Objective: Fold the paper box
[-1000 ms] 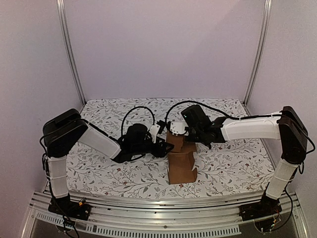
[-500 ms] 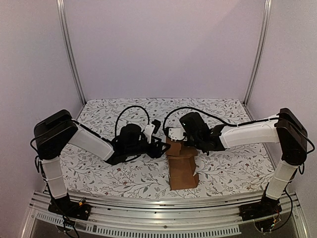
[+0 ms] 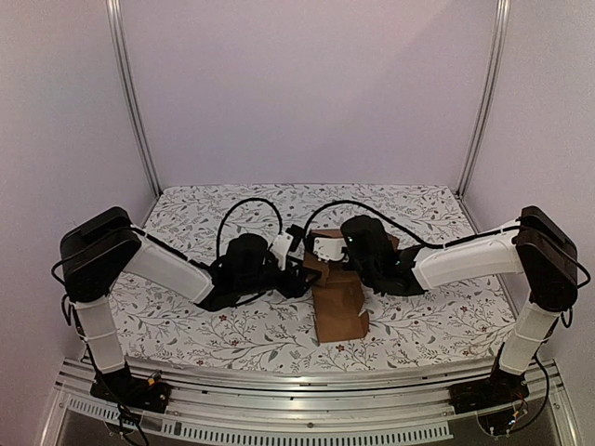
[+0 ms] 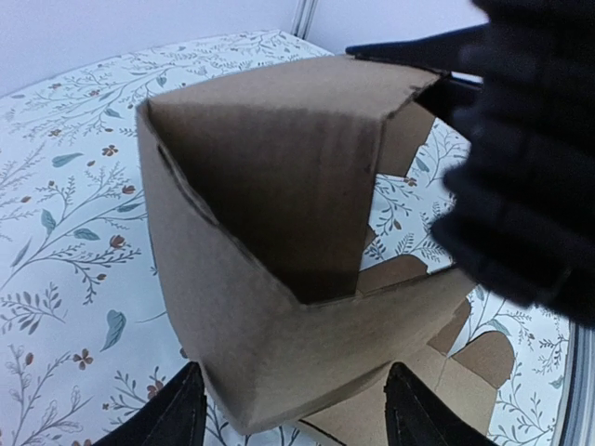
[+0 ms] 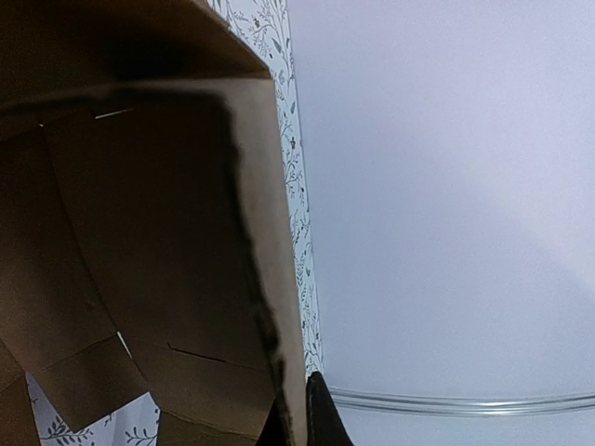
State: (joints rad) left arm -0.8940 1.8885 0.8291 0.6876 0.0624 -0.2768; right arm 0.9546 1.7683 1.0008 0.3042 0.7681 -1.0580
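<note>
Left jaws: open wide and empty, fingertips [image 4: 177, 418] either side of the near corner of the box [image 3: 337, 295], not touching it that I can see.

Box: half-folded at the centre of the desk [image 3: 186, 321], at 3 o'clock from my left jaws in the top view. Its long axis runs 12 to 6, with the raised walls at the 12 end and the flat flaps towards 6.

Right jaws: closed on the edge of one raised wall, reaching in from 3 o'clock.

Judgement: my left is the free arm and close enough to push the loose wall.
</note>
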